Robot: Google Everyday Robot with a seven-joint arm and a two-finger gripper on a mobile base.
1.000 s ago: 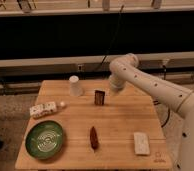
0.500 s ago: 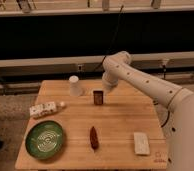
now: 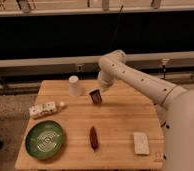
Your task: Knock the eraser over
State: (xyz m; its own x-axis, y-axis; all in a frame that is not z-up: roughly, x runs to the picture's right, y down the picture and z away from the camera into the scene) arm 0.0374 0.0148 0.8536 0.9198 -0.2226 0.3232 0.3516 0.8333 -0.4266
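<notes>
The eraser (image 3: pixel 95 96) is a small dark slab with a lighter face. It leans tilted on the wooden table (image 3: pixel 120 120), just right of the white cup (image 3: pixel 75 85). My gripper (image 3: pixel 101 89) hangs at the end of the white arm, right against the eraser's upper right edge. The arm comes in from the right.
A green plate (image 3: pixel 44 139) sits at the front left. A white bottle (image 3: pixel 43 109) lies on its side at the left edge. A reddish-brown pointed object (image 3: pixel 93 137) lies in the front middle. A white flat block (image 3: pixel 141 142) lies at the front right.
The arm has swung left, bringing my gripper onto the eraser. The eraser stood upright before and now tilts toward the left.
</notes>
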